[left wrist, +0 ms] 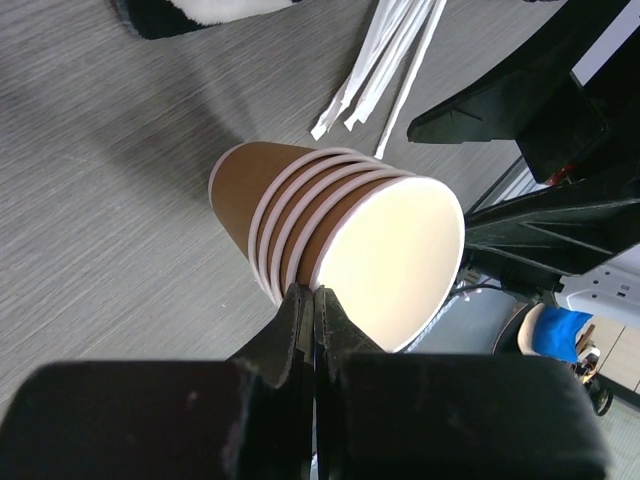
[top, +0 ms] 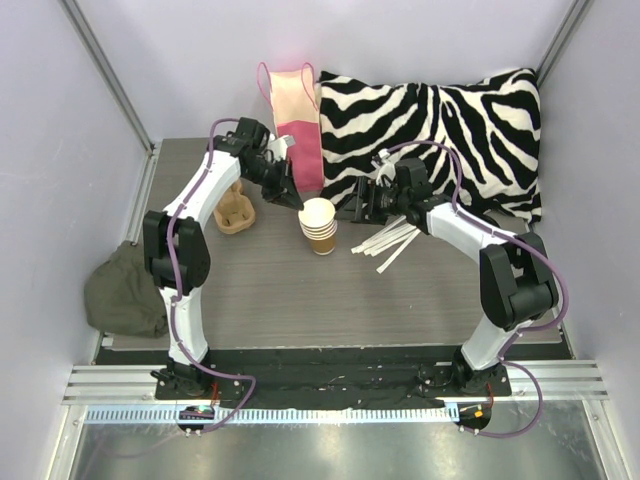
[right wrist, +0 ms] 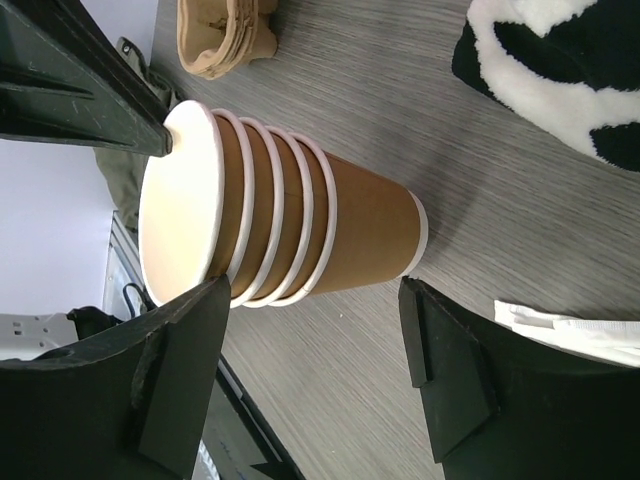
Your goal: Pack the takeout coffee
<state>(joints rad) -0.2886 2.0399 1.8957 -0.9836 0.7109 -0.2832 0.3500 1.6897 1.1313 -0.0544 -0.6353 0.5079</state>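
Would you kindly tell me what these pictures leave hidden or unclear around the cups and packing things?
Cup carrier: the left arm covers part of it in the top view; the frame's edge cuts it in the right wrist view.
Left gripper: shut at the top cup's rim; its own fingers hide, in the left wrist view, whether the rim is pinched.
Pink bag: top view only; its opening and inside do not show.

Closed end effector [left wrist: 314, 303] at nested cups [left wrist: 300, 215]

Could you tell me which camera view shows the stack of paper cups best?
The right wrist view: the stack of paper cups shows nearly whole, rims countable. Left wrist shows it foreshortened, top shows it small.
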